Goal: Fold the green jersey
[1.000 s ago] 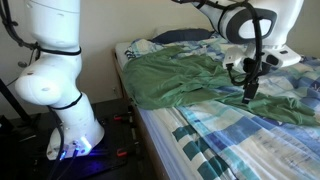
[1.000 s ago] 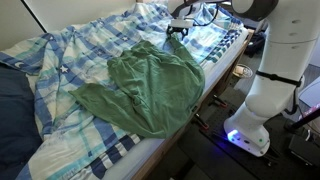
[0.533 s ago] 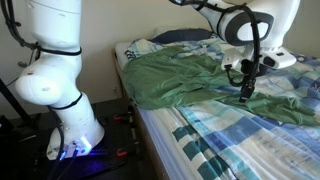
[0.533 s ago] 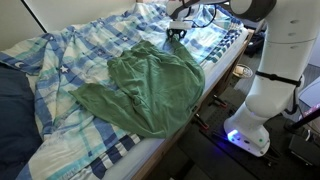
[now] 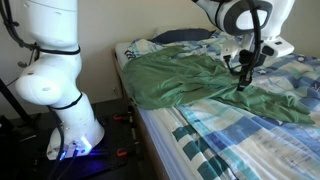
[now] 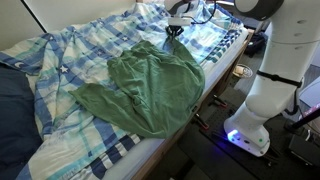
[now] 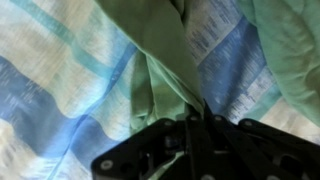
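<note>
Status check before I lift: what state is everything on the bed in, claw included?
claw: shut, pinching a fold of the jersey at its far edge.
jersey: spread flat, rumpled, not yet folded.
bedspread: wrinkled, lying under the jersey.
pillow: lying at the end of the bed, clear of the claw.

The bed [image 5: 148,128] carries a checked bedspread [image 6: 60,60], on which the green jersey [image 6: 150,85] lies rumpled along one long edge, a dark blue pillow [image 6: 12,120] at one end
</note>
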`<state>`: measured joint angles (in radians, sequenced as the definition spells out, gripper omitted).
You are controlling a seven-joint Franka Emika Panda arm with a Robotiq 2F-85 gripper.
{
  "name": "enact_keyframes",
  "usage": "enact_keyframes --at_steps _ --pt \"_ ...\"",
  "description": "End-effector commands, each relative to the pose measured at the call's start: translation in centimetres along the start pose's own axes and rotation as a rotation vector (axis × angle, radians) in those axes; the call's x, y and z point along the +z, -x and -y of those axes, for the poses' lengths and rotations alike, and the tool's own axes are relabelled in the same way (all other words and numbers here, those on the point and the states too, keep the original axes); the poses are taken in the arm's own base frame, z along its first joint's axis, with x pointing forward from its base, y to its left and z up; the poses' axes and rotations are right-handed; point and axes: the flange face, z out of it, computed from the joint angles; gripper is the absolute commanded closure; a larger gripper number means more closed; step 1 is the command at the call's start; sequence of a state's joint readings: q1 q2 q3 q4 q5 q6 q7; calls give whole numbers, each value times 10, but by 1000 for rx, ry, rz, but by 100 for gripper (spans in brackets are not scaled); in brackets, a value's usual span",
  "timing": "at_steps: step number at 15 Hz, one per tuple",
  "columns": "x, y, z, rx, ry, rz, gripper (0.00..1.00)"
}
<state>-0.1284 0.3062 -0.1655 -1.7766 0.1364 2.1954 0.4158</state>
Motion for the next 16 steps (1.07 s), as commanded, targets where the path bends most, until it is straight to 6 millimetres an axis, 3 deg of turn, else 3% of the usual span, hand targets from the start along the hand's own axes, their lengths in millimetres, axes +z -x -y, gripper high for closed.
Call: enact_keyframes --at_steps 1,6,7,9,13,16 --pt "-55 36 5 -72 -34 10 99" --pt "-129 80 7 -154 -61 -71 99" --pt "-107 52 16 -113 -56 -63 96" --pt "-127 68 13 -129 -69 -78 96" --pt "-128 76 9 -141 -68 -72 99" --pt "-134 114 26 -219 -53 -68 99"
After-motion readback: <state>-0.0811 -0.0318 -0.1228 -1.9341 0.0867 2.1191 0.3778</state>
